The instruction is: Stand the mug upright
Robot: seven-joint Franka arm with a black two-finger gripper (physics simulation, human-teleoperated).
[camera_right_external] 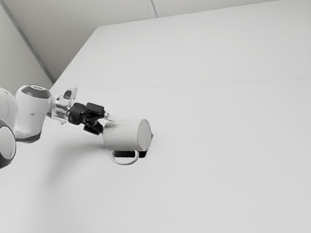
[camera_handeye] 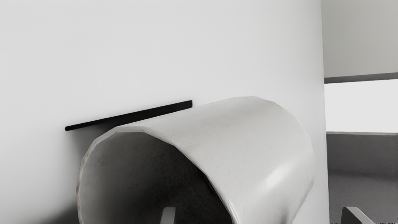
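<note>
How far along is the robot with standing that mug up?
Done: the gripper is at the mouth of the mug. In hand: lining up, it seems, with open fingers, one over the opening, one outside the wall. Left: gripping, tipping upright and releasing, since the mug lies on its side.

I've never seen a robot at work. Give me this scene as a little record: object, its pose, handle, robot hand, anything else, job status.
object: pale mug
pose: on its side, mouth facing the gripper, base toward the exterior view's right
handle: toward the exterior view's bottom edge
gripper: open at the mouth, one fingertip before the dark opening, the other outside the mug
also there: dark strip beside the mug, identity unclear; pale table
job status: mug not upright
</note>
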